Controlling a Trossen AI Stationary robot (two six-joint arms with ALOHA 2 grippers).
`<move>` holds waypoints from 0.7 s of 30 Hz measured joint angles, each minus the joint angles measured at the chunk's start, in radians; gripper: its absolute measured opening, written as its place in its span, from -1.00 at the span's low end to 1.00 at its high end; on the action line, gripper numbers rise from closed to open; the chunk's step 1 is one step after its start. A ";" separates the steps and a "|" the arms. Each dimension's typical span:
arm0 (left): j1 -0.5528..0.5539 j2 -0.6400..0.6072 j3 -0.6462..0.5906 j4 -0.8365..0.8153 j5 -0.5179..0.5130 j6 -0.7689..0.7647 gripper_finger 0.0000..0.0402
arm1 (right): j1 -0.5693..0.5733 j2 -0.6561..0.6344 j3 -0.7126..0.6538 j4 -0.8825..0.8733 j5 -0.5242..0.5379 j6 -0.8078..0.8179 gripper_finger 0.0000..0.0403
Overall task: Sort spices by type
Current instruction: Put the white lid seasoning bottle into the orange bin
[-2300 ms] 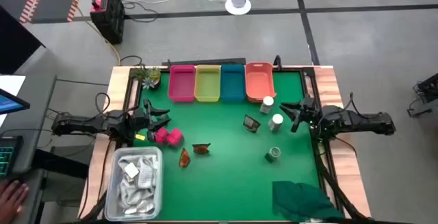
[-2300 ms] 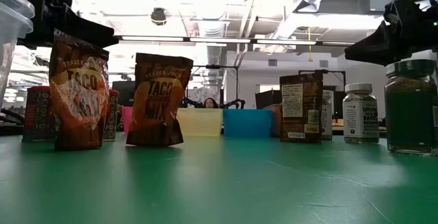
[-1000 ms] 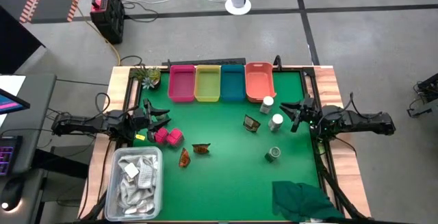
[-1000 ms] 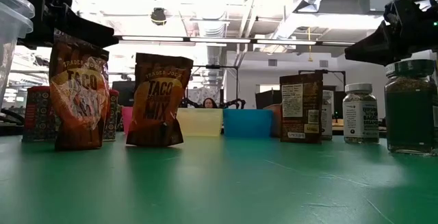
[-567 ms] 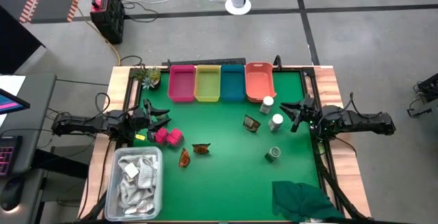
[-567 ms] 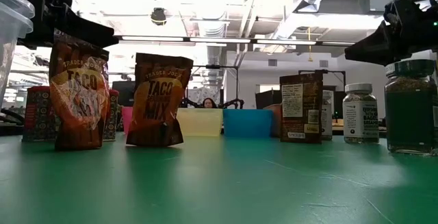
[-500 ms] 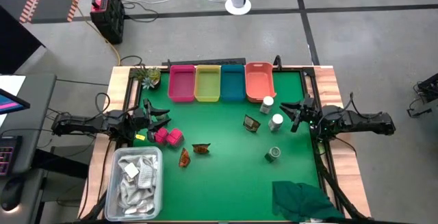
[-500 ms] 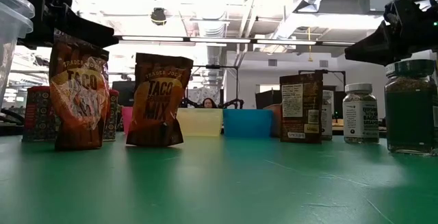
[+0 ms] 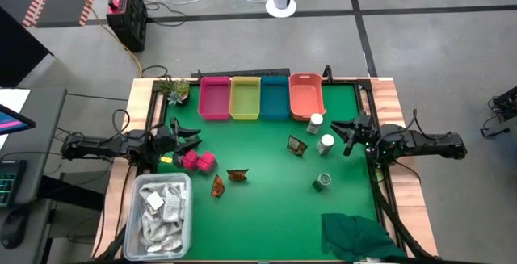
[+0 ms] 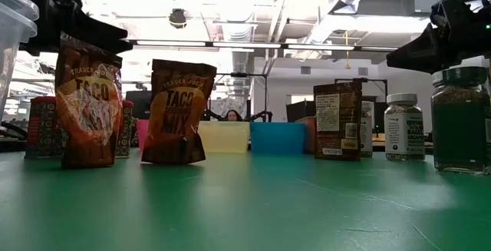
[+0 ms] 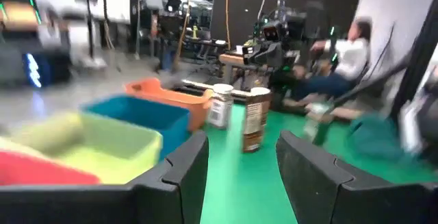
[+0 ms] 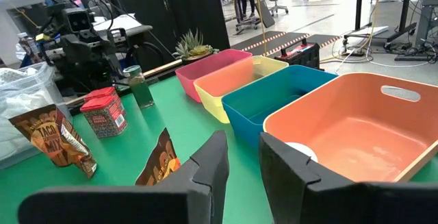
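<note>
Over on the left edge of the green mat (image 9: 266, 207), the left gripper (image 9: 191, 140) hung with its jaws apart, holding nothing, just above the two pink cube packets (image 9: 198, 161), which sat side by side on the mat. Right beside that gripper stood a green round jar (image 12: 142, 87), seen from the right wrist. Toward the middle of the mat from the cubes, two orange-brown taco-mix sachets (image 9: 228, 181) stood close together, near the clear plastic tub (image 9: 163, 213) of grey-white cloth and a few white items. At the mat's far edge ran a row of four bins: pink (image 9: 214, 98), yellow (image 9: 245, 98), blue (image 9: 275, 98), orange (image 9: 305, 95). Moving right across the mat, the small dark packet (image 9: 296, 145) stood upright. One white-capped jar (image 9: 315, 123) stood just in front of the orange bin, the other (image 9: 326, 144) just beside the right gripper (image 9: 349, 137), whose jaws were also parted and empty. Nearer the front, the second green round jar (image 9: 323, 182) stood alone, and a dark green cloth (image 9: 357, 236) lay bunched at the mat's right front corner.
</note>
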 joint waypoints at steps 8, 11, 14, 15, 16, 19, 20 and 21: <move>0.000 0.000 0.000 0.011 0.000 -0.264 -0.19 | 0.000 0.000 0.000 0.006 0.000 0.000 -0.45; 0.000 0.000 0.000 0.012 0.000 -0.256 -0.19 | 0.000 0.000 0.000 0.068 0.001 0.040 -0.45; 0.000 0.000 0.000 0.050 -0.003 -0.256 -0.19 | 0.004 0.000 0.000 0.087 0.000 0.171 -0.45; 0.000 0.000 0.001 0.084 -0.003 -0.256 -0.19 | 0.006 0.000 0.000 0.085 0.000 0.208 -0.45; 0.000 -0.001 0.007 0.108 -0.004 -0.250 -0.19 | 0.009 0.000 0.000 0.085 -0.001 0.230 -0.45; 0.000 0.002 0.036 0.114 -0.021 -0.218 -0.19 | 0.005 0.002 0.000 0.097 -0.006 0.198 -0.45; 0.000 0.002 0.055 0.117 -0.021 -0.215 -0.19 | 0.001 0.002 0.000 0.113 -0.006 0.173 -0.45; 0.000 0.001 0.076 0.119 -0.022 -0.215 -0.19 | -0.004 0.002 0.000 0.133 -0.006 0.151 -0.45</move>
